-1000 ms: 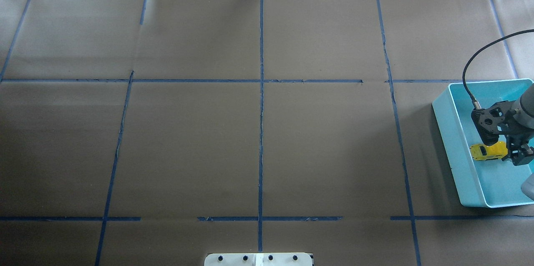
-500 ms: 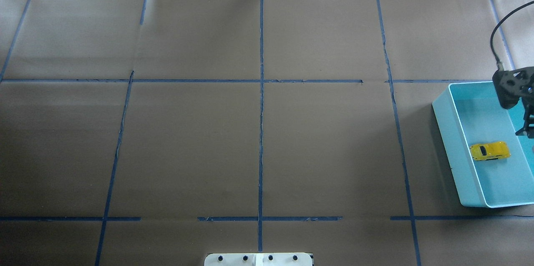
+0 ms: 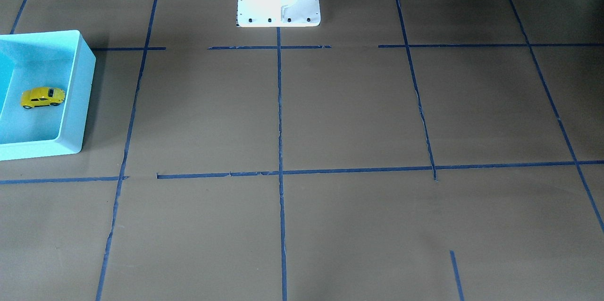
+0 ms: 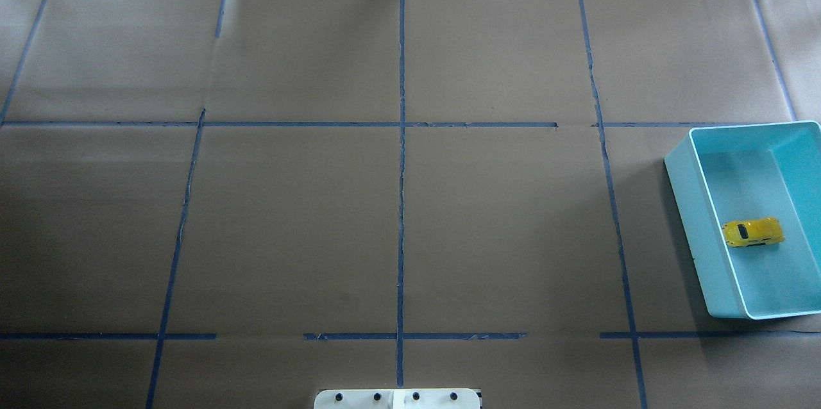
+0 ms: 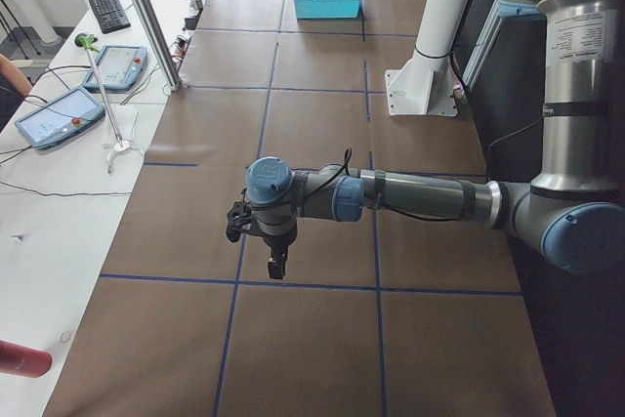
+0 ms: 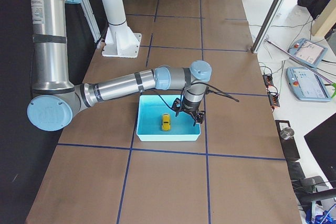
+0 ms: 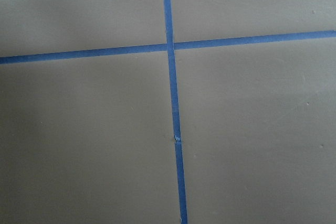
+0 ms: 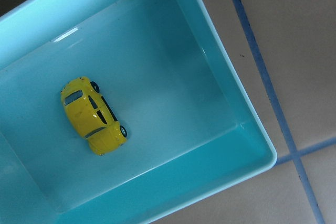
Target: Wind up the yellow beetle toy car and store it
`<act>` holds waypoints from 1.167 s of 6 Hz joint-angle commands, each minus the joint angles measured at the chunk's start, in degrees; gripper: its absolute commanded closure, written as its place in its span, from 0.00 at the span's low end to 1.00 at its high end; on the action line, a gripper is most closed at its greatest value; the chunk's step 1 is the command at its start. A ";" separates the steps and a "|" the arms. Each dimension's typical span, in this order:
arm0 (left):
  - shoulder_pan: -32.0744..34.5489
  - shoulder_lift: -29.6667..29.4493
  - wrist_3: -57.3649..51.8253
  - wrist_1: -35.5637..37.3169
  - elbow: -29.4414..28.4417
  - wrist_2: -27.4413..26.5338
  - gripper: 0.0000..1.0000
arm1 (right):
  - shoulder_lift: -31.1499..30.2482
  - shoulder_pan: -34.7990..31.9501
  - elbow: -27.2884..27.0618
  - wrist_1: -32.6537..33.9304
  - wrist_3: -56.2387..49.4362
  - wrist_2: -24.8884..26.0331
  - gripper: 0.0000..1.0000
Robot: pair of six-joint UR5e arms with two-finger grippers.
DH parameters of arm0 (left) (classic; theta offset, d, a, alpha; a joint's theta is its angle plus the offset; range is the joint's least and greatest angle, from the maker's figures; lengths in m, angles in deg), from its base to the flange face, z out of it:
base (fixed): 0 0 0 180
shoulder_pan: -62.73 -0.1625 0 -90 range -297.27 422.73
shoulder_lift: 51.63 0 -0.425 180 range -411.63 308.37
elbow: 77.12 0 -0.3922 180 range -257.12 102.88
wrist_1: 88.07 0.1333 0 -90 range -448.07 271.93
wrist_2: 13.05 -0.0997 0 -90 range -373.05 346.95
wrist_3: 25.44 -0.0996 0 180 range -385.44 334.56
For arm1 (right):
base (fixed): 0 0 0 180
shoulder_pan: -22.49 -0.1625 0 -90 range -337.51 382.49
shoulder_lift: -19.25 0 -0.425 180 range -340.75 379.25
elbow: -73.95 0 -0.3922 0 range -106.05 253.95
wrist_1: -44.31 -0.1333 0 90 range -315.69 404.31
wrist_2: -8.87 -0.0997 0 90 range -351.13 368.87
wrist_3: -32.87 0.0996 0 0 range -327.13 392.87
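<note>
Count: 1 car [image 4: 753, 232], 1 bin [image 4: 702, 229], 2 grippers.

The car sits upright on its wheels on the bin floor, about mid-floor, with its length across the bin's short span and clear of all walls. It is bright yellow with a rounded beetle body, dark windows and small dark wheels.

Right gripper [image 6: 188, 117]: hangs above the bin, on the side away from the robot. The car lies just beside and below it, toward the robot, not touching. The right wrist view looks down on the car, left of centre. No fingers show there, but they are spread.

Left gripper [image 5: 276, 267]: well apart from the car, at the table's other end, over brown paper and a cross of blue tape [image 7: 172, 46]. It holds nothing visible; it is open.
</note>
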 commanded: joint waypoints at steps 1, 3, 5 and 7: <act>-0.01 -0.05 0.00 0.00 0.00 0.00 0.00 | -1.45 -7.07 3.50 0.13 5.14 -1.88 0.00; -0.10 -0.23 0.18 -0.09 0.09 0.00 0.00 | -1.45 -8.23 3.17 -0.31 44.24 -5.12 0.00; -0.10 -0.23 0.26 -0.09 0.00 0.00 0.00 | -2.24 -8.84 3.17 -0.66 58.44 -5.32 0.00; -0.10 -0.23 0.18 -0.09 0.00 0.00 0.00 | -5.05 -11.82 2.56 -0.84 58.10 -5.14 0.00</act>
